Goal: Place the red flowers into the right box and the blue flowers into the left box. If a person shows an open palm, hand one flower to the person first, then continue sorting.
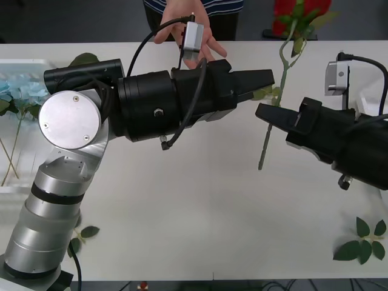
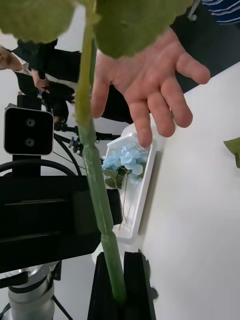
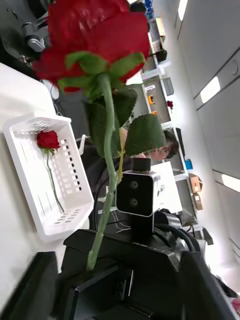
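1. The right pincer [image 1: 267, 113] is clenched on the green stem of a red rose [image 1: 301, 8]. It holds the rose almost upright over the middle right of the table [image 1: 200, 212], with the bloom toward the far edge.
2. The left pincer [image 1: 264, 79] is released. It reaches across from the left and stops just beside the same stem, a little farther than the right one, and grips nothing.
3. A person's hand [image 1: 189, 30] is at the far edge, palm open and empty.
4. Done, as far as I can see: one rose [image 3: 48, 140] lies in the right box [image 3: 75, 200], and blue flowers [image 2: 125, 157] lie in the left box [image 2: 145, 185].
5. Left, in my judgement: the held rose should go to the open hand first, and then sorting goes on. I cannot tell how many flowers remain.
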Tool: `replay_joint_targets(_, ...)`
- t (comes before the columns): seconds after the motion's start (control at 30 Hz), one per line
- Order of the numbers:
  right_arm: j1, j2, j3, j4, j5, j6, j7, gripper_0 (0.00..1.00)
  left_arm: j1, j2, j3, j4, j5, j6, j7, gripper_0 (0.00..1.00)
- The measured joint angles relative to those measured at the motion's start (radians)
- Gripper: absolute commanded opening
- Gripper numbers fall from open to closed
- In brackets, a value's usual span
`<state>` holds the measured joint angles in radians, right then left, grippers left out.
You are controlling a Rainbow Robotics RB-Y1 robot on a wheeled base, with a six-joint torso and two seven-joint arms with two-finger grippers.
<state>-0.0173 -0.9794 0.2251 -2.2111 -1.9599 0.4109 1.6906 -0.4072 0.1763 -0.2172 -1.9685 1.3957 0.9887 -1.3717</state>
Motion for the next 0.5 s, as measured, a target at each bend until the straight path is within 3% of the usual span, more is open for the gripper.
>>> replay_joint_targets(0.23, 0.0, 0.0, -0.078, 0.018, 0.0, 0.046, 0.0, 0.0, 0.0, 0.0, 0.0, 0.0, 0.001, 0.0, 0.0, 1.0)
replay_joint_targets(0.5, -0.042, -0.002, -0.477, 0.225, 0.005, 0.545, 0.0, 0.0, 0.0, 0.0, 0.0, 0.0, 0.009, 0.0, 0.0, 1.0)
